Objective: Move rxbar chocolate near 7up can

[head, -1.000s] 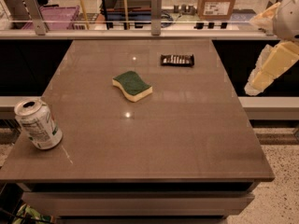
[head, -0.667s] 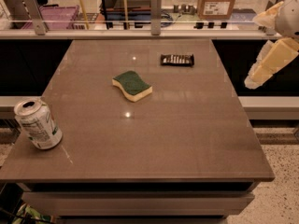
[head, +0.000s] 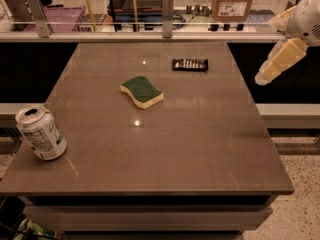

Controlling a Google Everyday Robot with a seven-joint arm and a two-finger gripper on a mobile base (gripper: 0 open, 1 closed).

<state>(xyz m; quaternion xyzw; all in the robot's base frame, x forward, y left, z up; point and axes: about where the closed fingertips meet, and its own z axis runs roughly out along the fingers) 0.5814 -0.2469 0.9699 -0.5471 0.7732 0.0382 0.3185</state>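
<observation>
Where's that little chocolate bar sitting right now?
The rxbar chocolate lies flat toward the far side of the table, right of centre, beyond the sponge; the tool hangs past the table's right edge.

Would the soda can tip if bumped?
Probably: the 7up can stands upright near the table's front-left edge, so it may tip, then roll. Its top looks opened, so maybe light. The gripper hangs beyond the table's right side.

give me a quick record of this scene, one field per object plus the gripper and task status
table: brown top
rxbar chocolate: lying flat, far side, right of centre
7up can: standing at the near left edge
sponge: green and yellow, mid table, touching neither
gripper: in the air beyond the table's right edge, holding nothing
task status: bar not yet moved, far from can
</observation>
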